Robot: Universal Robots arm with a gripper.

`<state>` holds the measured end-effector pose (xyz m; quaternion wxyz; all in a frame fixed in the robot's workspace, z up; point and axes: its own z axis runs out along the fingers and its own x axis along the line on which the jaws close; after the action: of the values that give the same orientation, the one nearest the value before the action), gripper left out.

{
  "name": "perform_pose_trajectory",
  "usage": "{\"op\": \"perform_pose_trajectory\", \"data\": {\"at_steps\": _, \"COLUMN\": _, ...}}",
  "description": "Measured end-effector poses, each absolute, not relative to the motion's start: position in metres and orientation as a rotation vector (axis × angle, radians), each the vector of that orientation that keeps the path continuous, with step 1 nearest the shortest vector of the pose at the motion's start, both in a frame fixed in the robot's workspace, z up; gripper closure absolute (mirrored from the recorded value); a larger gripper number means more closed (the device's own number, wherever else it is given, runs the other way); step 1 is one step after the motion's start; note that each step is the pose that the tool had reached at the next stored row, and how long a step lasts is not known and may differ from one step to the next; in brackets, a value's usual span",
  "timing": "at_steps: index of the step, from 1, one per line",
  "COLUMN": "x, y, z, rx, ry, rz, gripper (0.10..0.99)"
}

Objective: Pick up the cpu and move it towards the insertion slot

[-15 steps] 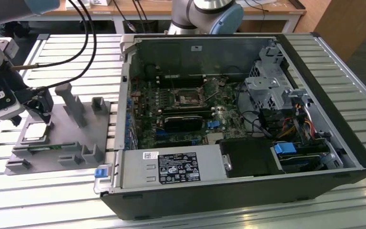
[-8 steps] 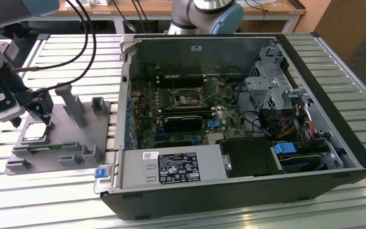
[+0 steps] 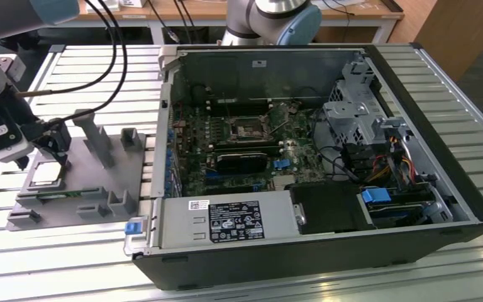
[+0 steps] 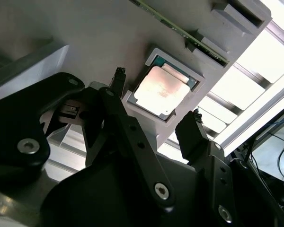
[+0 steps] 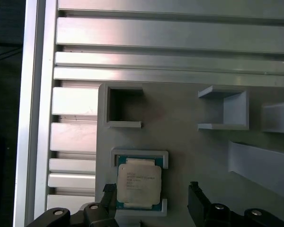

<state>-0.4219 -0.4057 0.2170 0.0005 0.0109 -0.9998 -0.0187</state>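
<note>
In the exterior view, at the frame's left, my claw [image 3: 47, 157] hangs open over a grey plastic tray [image 3: 99, 195]. Its shallow square pocket holds the chip [image 3: 47, 175]. The socket [image 3: 248, 129] sits well apart, inside the open computer case [image 3: 326, 251]. In the second wrist view the flat, silvery chip [image 4: 162, 91] lies between my black fingers [image 4: 132, 132]. In the first wrist view the chip [image 5: 138, 184] rests in its pocket, a finger on either side.
</note>
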Motion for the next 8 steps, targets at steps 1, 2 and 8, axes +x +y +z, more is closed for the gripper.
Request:
{"op": "perform_pose_trajectory", "data": {"at_steps": 1, "x": -0.4219, "y": -0.4057, "z": 0.2165, "rx": 0.034, "ry": -3.140, "rz": -0.059, "gripper": 0.380}}
{"op": "perform_pose_trajectory", "data": {"at_steps": 2, "x": -0.4219, "y": -0.4058, "z": 0.2160, "rx": 0.034, "ry": -3.140, "rz": -0.059, "gripper": 0.380}}
{"op": "perform_pose_trajectory", "data": {"at_steps": 8, "x": -0.4220, "y": -0.4059, "z": 0.2136, "rx": 0.034, "ry": -3.140, "rz": -0.059, "gripper": 0.380}}
